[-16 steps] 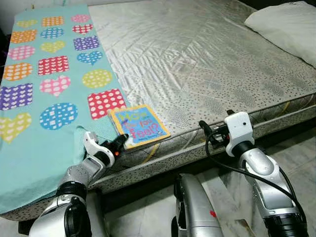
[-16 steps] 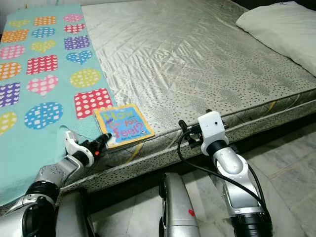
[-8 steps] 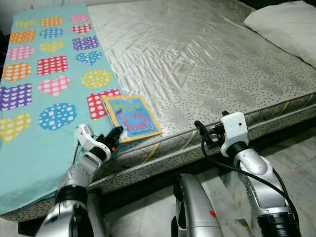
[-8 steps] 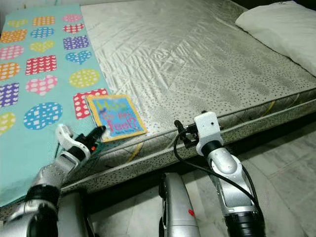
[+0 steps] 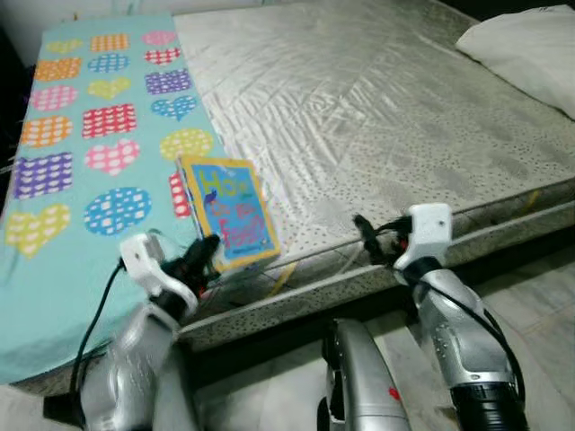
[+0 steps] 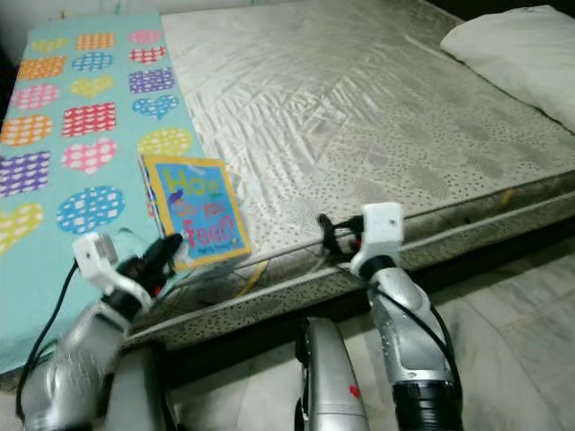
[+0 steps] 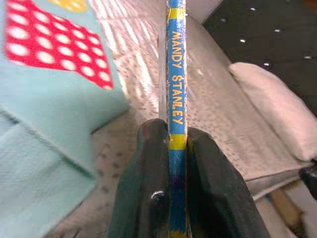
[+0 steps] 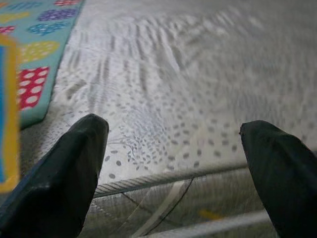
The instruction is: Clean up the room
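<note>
A blue picture book with a yellow border [image 5: 226, 214] is tilted up off the bed, above the seam between the teal blanket and the bare mattress. My left gripper [image 5: 205, 253] is shut on its lower edge. In the left wrist view the two black fingers [image 7: 148, 163] clamp the blue spine [image 7: 176, 89], which reads "MANDY STANLEY". My right gripper [image 5: 370, 235] hovers at the mattress's near edge, to the right of the book. It is open, with its fingers [image 8: 64, 178] spread wide and nothing between them.
A silvery quilted mattress [image 5: 377, 117] takes up most of the view. A teal blanket with coloured hearts [image 5: 90, 135] covers its left part. A white pillow [image 5: 530, 45] lies at the far right. Tiled floor [image 5: 539, 296] runs along the bed's near side.
The book has gone from lying flat at the mattress edge to tilted up and further left, held in my left gripper. The right gripper has drifted slightly left. The camera has shifted too.
</note>
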Tool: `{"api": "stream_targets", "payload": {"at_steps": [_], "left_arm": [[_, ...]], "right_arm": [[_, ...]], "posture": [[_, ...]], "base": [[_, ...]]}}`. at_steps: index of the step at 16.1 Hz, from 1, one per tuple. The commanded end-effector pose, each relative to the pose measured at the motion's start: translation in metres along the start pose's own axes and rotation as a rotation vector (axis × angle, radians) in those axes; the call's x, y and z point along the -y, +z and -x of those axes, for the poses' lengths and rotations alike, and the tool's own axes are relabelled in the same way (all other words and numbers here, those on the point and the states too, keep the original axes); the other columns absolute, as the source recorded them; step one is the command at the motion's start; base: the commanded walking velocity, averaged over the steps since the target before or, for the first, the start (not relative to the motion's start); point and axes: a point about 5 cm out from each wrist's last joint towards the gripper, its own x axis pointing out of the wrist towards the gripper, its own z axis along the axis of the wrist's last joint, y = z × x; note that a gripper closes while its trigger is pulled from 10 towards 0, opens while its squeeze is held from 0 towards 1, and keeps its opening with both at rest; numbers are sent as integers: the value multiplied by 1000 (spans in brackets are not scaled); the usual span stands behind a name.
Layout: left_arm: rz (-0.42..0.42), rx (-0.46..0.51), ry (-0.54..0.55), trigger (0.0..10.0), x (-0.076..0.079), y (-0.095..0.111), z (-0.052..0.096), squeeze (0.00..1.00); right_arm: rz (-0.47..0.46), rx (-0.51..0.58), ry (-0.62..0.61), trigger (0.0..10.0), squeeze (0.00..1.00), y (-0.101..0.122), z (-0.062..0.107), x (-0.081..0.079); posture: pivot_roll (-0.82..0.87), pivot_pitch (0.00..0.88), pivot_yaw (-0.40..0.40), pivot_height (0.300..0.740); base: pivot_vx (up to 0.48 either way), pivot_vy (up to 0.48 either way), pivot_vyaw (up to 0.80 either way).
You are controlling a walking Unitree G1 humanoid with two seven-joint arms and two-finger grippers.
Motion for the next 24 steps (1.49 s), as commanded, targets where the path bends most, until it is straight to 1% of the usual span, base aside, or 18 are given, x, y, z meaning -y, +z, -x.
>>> {"api": "stream_targets", "payload": {"at_steps": [1, 2, 3, 7, 10, 20, 21, 23, 24], "left_arm": [[-61, 43, 7, 0, 11, 7, 3, 0], [-75, 33, 19, 0, 11, 3, 5, 0], [-71, 32, 26, 0, 12, 4, 4, 0], [-89, 50, 28, 0, 17, 9, 1, 0], [-87, 52, 19, 0, 21, 8, 0, 0], [-86, 54, 14, 0, 24, 6, -3, 0], [-83, 56, 13, 0, 24, 7, -4, 0], [-83, 57, 13, 0, 24, 7, -4, 0], [-85, 56, 15, 0, 24, 7, -5, 0]], "right_arm": [[-47, 24, -12, 10000, 0, 7, 2, 0], [-58, 35, -21, 10000, 0, 7, 3, -2], [-56, 41, -27, 10000, 0, 8, 3, -2], [-66, 78, -23, 10000, 0, 18, 0, -4], [-53, 95, -11, 10000, 0, 24, -1, -2], [-42, 106, 15, 10000, 0, 27, -2, -5], [-26, 112, 30, 10000, 0, 27, -1, -8], [-26, 111, 28, 10000, 0, 27, 0, -9], [-41, 111, 22, 10000, 0, 27, -1, -10]], "posture": [[-151, 0, 2, 487], [-154, 0, 7, 487], [-154, 0, 10, 487], [-158, 0, 15, 487], [-161, 0, 10, 487], [-166, 0, 13, 487], [-168, 0, 15, 487], [-168, 0, 16, 487], [-168, 0, 19, 487]], "base": [[0, 0, 0], [0, 0, 0], [0, 0, 0], [0, 0, 0], [0, 0, -531], [0, 0, -531], [0, 0, 0], [0, 0, 0], [0, 0, 0]]}}
